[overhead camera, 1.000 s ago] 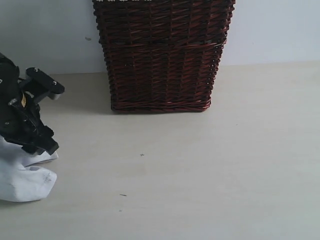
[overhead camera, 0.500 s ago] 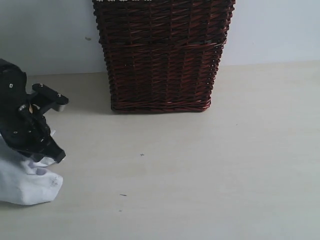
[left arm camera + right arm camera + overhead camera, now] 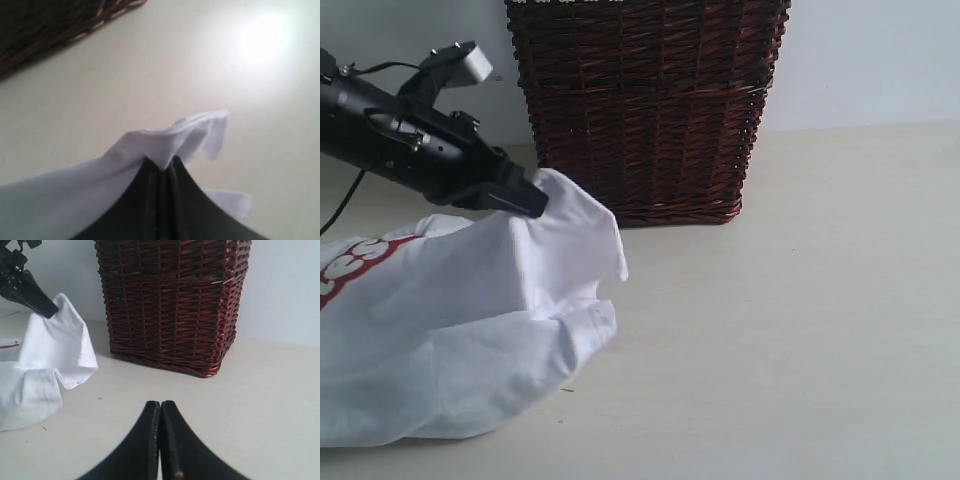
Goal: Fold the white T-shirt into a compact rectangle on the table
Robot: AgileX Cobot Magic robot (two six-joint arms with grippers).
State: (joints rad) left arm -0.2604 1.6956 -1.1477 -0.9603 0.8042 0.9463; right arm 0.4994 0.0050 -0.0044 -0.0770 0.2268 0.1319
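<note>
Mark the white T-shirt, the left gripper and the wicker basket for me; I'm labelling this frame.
white T-shirt [image 3: 470, 330], exterior view, bunched body fabric.
left gripper [image 3: 534, 199], exterior view, tips pinching the cloth.
wicker basket [image 3: 640, 110], exterior view, front wall.

The left end effector [image 3: 533, 198], a second ago low at the left edge of the table [image 3: 790, 340], now sits higher and farther right, just beside the wicker basket [image 3: 640, 120], pinched on a peak of cloth. The white T-shirt [image 3: 470, 320], earlier a small bunched lump, now stretches out across the table, its red-banded lettering [image 3: 350, 262] newly in view.
</note>
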